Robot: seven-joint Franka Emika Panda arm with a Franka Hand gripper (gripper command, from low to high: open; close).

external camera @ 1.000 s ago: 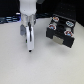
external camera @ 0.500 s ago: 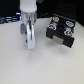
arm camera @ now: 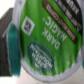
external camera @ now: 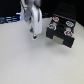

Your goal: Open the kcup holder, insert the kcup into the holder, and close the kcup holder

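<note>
- The kcup sits right up against the wrist camera, its green foil lid filling the wrist view, so it is in the gripper's grasp; in the exterior view it is only a small green fleck at the bottom of the gripper.
- The gripper is pinched on the kcup, carrying it above the pale table, though the fingers themselves are too blurred to make out.
- The kcup holder lies off to the exterior view's right of the gripper, near but apart from it, with a flat silver plate on its front and round slots, mostly filled with pods, showing on top.
- The coming move, as I judge it, turns on this: the pod must travel sideways toward the exterior view's right, then down into a free slot, lid uppermost.
- Against the picture a second ago, the arm has clearly lifted and tilted; the holder has stayed put.
</note>
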